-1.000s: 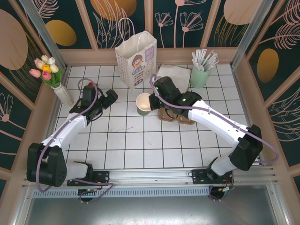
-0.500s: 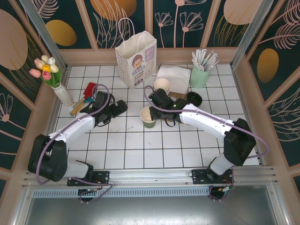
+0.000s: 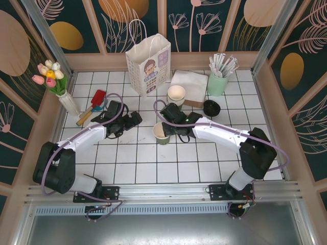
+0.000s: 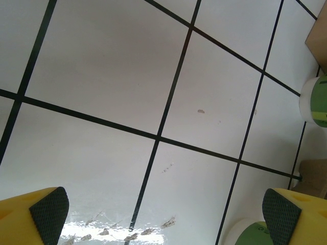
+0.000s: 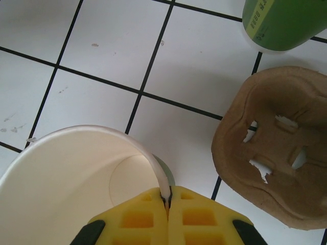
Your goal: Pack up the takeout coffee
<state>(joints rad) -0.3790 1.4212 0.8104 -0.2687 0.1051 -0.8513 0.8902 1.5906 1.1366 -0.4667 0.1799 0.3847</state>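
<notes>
Near the middle of the tiled table (image 3: pixel 133 163), we are watching the right gripper (image 5: pixel 166 204) pinching the rim of the coffee cup (image 3: pixel 161 133), its yellow fingers clamped together on the thin paper wall. The cup is sitting upright, green outside, smooth cream inside and empty; whether it is touching the tiles we cannot tell. Just beside it the left gripper (image 3: pixel 135 120) is waiting with its dark-padded fingers (image 4: pixel 48 209) spread wide and holding nothing. We are judging this as the setting-down step, with packing not yet done. The next move is calling for a gentle release, since a soft rim is likely to buckle. Beside the cup a rough brown pulp carrier (image 5: pixel 276 148) is lying flat. Farther back a stack of cups, a black lid (image 3: pixel 211 107) and folded napkins (image 3: pixel 189 81) are waiting, and at the far edge the stiff white paper bag (image 3: pixel 148 64) is standing open.
</notes>
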